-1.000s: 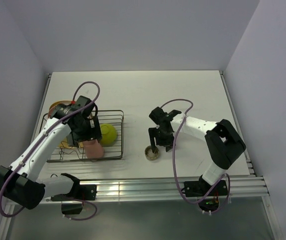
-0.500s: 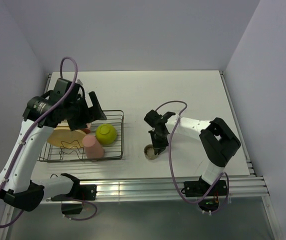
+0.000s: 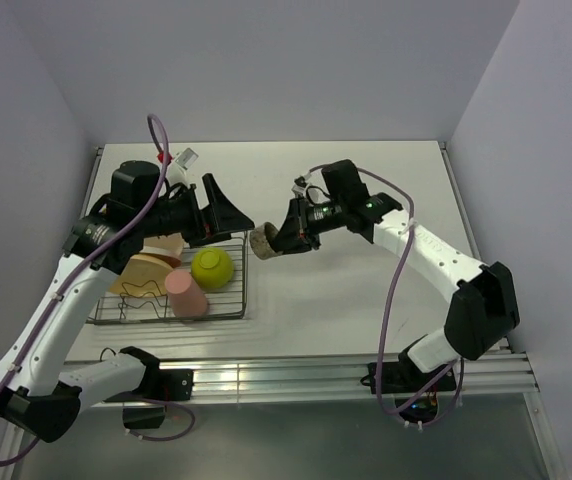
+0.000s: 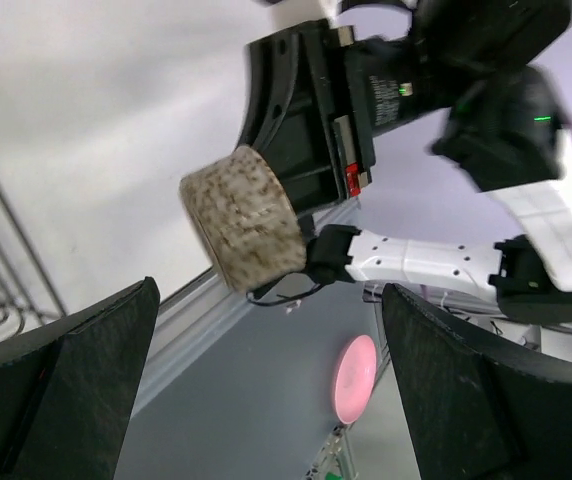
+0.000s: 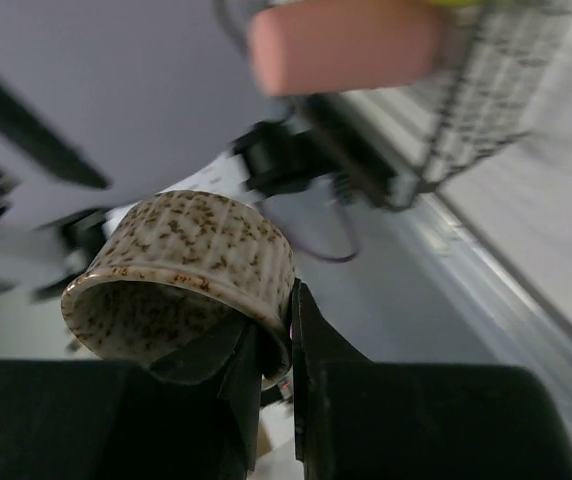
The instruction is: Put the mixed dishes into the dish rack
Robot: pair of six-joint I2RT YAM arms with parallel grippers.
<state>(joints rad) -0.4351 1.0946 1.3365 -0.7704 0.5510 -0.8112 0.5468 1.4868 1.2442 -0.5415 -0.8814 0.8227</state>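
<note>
Right tool (image 3: 275, 244), speckled cup (image 3: 262, 242) clamped by its rim

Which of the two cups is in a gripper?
The tiny speckled cup, pinched at its rim by the right gripper; the pink cup lies in the dish rack.

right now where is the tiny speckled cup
Top view, centre: the speckled cup is pinched by its rim in the right hand, in the air just right of the dish rack, facing the open left hand.
</note>
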